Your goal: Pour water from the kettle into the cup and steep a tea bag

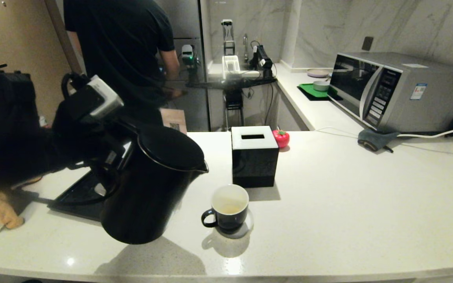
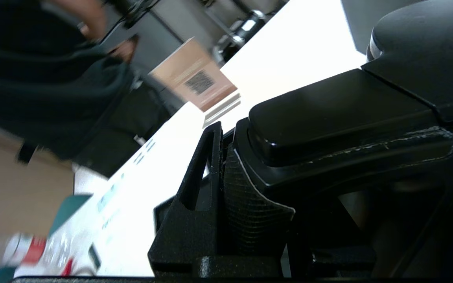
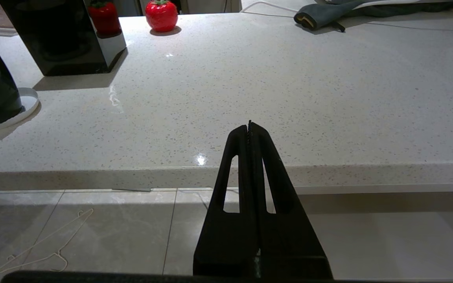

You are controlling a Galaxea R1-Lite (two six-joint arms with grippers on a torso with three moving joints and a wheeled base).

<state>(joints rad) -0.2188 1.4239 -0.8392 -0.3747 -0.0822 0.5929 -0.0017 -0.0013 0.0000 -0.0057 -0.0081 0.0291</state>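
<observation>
**After pouring: bring the kettle back upright**

Your left gripper (image 2: pixel 226 173) is clamped on the handle of the kettle (image 1: pixel 151 184), which hangs tilted just above the counter (image 1: pixel 348 204) nr its front edge, spout toward the cup (image 1: pixel 228 208). The cup sits on a white coaster (image 1: pixel 246 226) close to the front edge, w/ the tissue box (image 1: pixel 255 155) just behind it. A little water (image 1: pixel 229 209) shows at the bottom. The spout is now clear of the rim and to the cup's left, so swing the kettle back left over the tray. Bring it upright, keeping the kettle body off the cup handle. Right gripper (image 3: pixel 250 129) is pinched closed on nothing, parked off the counter's front edge. No tea bag visible.
</observation>
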